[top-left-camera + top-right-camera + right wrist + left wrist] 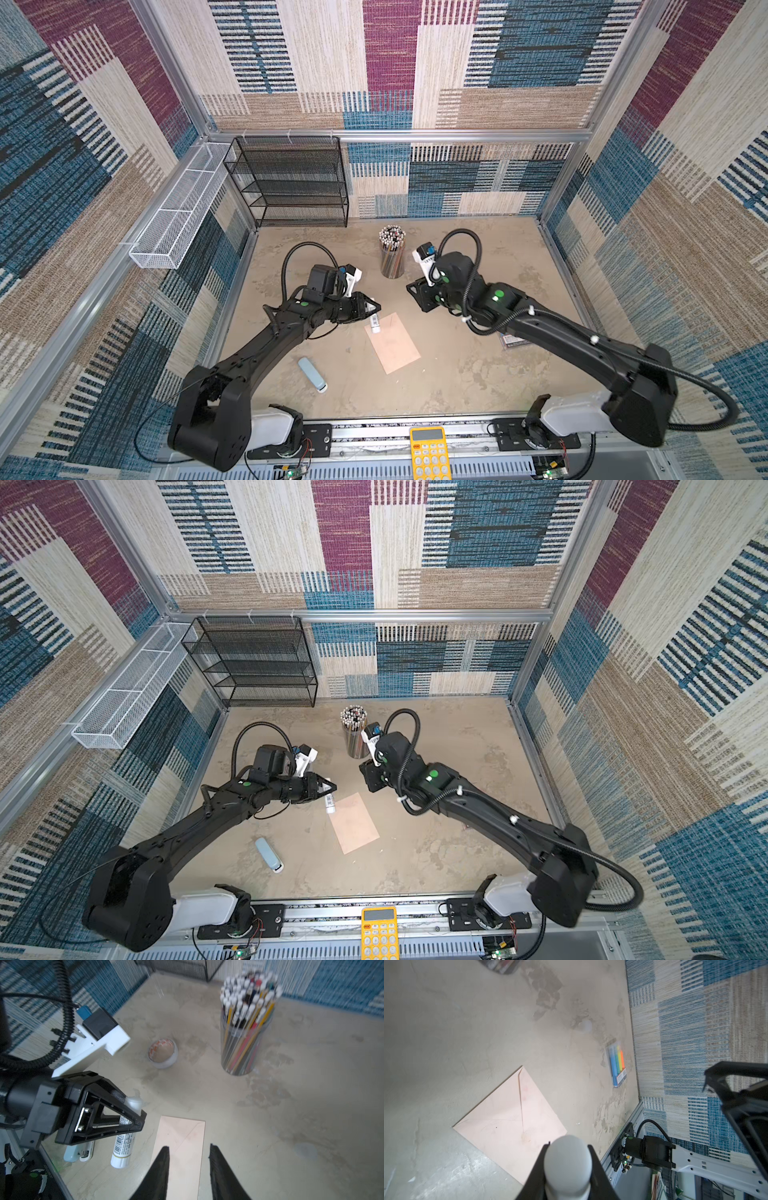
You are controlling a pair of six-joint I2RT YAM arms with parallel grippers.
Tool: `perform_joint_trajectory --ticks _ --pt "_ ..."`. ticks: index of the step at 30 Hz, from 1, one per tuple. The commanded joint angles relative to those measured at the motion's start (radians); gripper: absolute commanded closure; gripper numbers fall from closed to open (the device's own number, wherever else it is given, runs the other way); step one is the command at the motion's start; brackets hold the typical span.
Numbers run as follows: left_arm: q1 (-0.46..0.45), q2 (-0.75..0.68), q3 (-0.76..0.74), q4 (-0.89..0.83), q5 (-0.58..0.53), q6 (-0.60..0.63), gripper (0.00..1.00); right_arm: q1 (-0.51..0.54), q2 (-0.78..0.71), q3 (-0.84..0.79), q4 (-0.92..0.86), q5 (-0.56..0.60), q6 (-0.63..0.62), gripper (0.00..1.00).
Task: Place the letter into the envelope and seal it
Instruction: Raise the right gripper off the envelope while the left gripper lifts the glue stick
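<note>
— Two hands are seen over the counter [457, 374]. What is held by the left hand [136, 1120]?

— A white glue stick [124, 1147] is pinched tight between its black fingers. The clear cap is pointed up and the bar-code end hangs down.

— Where is the envelope [392, 343] found?

— It is laid flat near the middle of the counter, between the two arms. It is pale pink, and its pointed flap is folded down flat. The low end of the glue stick is seen just beside one corner of it. Whether paper and glue stick touch cannot be told, and what is inside the envelope cannot be told.

— How is the right hand [188, 1147] set?

— Its two fingers are spread a little apart, and nothing is held between them. It is pointed at the envelope from nearby, and the paper is not touched by it.

— What else is laid on the counter?

— A clear cup of pencils [392, 253] is stood behind the envelope. A roll of tape [163, 1053] is set near that cup. A light blue stapler [311, 374] is laid by the left arm. A pack of coloured markers [617, 1064] is partly hidden under the right arm in both top views. A yellow calculator [428, 453] is placed at the front rail.
</note>
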Motion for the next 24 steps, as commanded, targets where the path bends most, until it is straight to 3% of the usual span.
perform_joint_trajectory --ticks 1,3,7,15,24 --pt "-0.002 -0.075 0.053 -0.065 -0.026 0.079 0.84 -0.002 -0.138 -0.190 0.472 0.018 -0.117 0.61" --pt "-0.001 -0.124 0.087 -0.053 -0.035 0.093 0.83 -0.002 -0.220 -0.321 0.632 0.020 -0.165 0.57" --pt "-0.002 -0.173 0.145 -0.006 -0.031 0.114 0.82 -0.003 -0.292 -0.415 0.741 -0.044 -0.192 0.47" --pt "-0.012 -0.127 0.228 0.155 0.025 0.122 0.81 -0.006 -0.183 -0.378 0.726 -0.293 -0.118 0.43" --pt "-0.027 -0.039 0.225 0.377 0.097 0.123 0.82 -0.020 -0.107 -0.398 0.797 -0.505 -0.037 0.35"
